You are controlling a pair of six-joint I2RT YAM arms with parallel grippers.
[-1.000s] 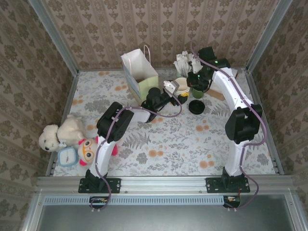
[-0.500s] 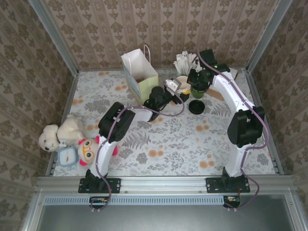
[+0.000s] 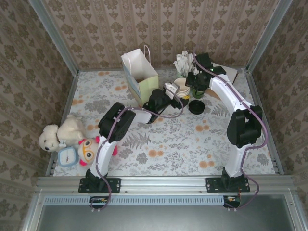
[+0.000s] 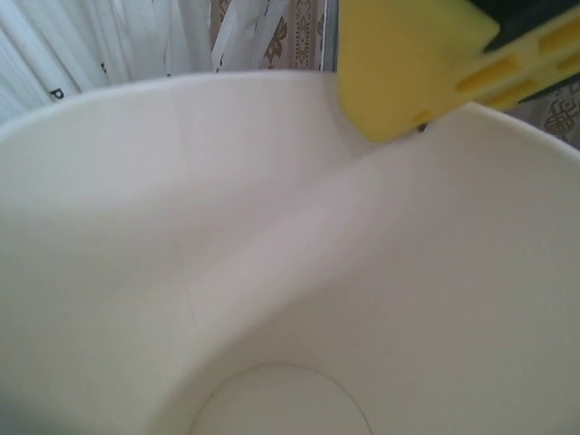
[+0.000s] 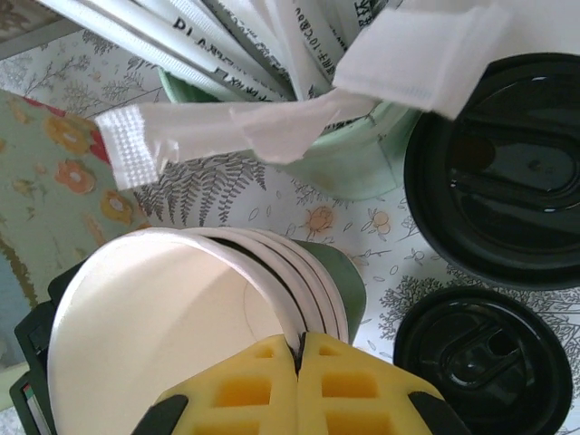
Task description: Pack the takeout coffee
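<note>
Yellow pads of the left tool (image 3: pixel 175 92) have been drawn wider apart over the last second, and the tool has been lowered beside the stack of lidless cups (image 4: pixel 272 272). The cream inside of the top cup lies directly in front of it, with one pad (image 4: pixel 408 72) at the rim. The right tool (image 5: pixel 297 349) has been kept pressed together at that same rim, shifted only slightly. Just beyond it, to its right, the takeout coffee (image 5: pixel 503 172) stands lidded on the desk (image 5: pixel 381 227), untouched, beside a loose lid (image 5: pixel 485 372). Neither tool is judged to be placed for it, so packing into the gift bag (image 3: pixel 139 77) has not been begun.
</note>
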